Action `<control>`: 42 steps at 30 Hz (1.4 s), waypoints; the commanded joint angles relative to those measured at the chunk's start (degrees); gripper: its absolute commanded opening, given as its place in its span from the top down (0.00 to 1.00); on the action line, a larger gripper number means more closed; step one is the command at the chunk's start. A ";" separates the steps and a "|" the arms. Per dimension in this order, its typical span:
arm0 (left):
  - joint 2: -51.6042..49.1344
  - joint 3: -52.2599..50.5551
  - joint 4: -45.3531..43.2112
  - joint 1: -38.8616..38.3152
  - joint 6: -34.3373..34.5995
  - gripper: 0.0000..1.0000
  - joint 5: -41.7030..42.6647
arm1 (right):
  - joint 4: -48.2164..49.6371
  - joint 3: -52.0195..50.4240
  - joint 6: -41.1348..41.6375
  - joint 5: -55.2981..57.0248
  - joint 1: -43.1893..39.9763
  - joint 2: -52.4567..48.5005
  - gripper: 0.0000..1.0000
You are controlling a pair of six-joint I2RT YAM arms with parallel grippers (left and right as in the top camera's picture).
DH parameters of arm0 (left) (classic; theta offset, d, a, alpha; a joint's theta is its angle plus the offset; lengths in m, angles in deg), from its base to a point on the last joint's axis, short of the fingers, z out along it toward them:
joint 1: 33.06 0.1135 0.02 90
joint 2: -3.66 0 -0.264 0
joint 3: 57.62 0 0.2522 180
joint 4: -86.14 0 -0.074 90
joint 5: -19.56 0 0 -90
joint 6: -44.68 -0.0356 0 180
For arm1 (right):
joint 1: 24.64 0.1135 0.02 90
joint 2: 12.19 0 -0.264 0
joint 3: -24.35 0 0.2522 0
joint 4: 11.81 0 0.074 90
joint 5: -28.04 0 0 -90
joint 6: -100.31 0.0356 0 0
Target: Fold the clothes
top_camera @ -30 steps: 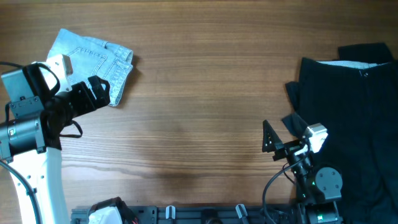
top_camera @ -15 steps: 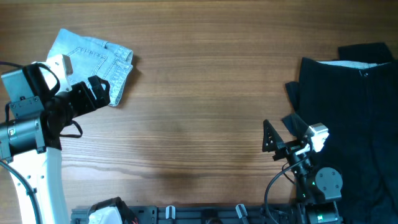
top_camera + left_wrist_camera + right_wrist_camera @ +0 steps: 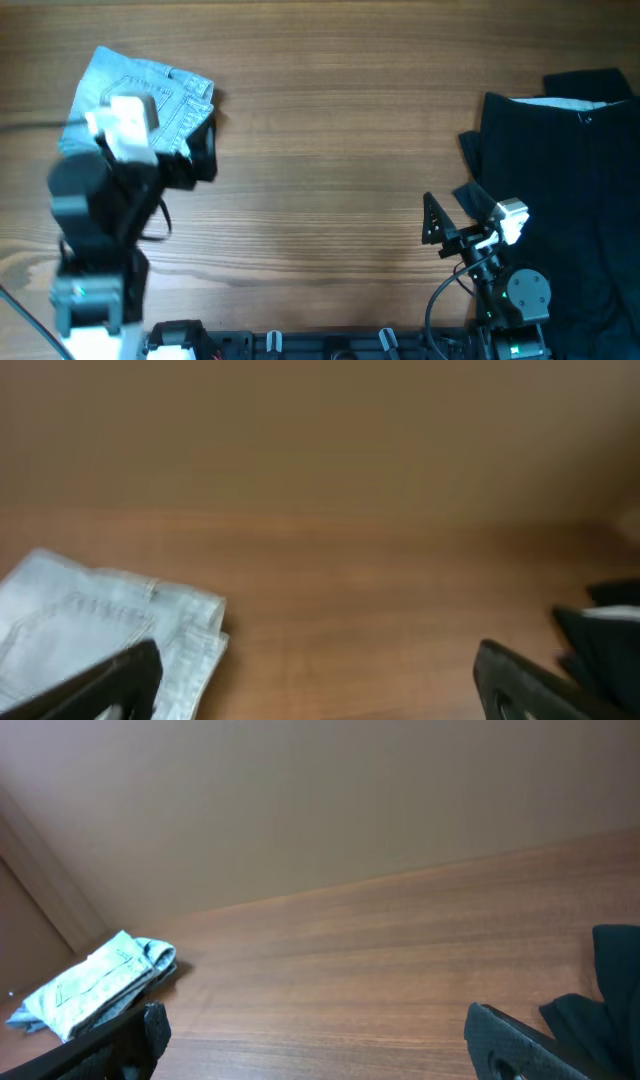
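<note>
The light blue denim shorts lie folded at the far left of the table. They also show in the left wrist view and the right wrist view. My left gripper is open and empty, over the right edge of the shorts; its fingers frame bare wood. My right gripper is open and empty near the front right, with bare table between its fingers.
A large black garment covers the right side of the table, with a white label strip near its top; it also shows in the right wrist view. A black rail runs along the front edge.
My left arm has swung right and turned, so its gripper now sits over the right edge of the shorts. The right arm and the clothes have not moved.
</note>
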 commanded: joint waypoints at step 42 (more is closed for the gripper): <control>45.29 -50.90 -18.97 0.81 -0.24 0.00 -4.42 | 0.11 -0.07 0.61 -0.50 -0.28 0.72 0.00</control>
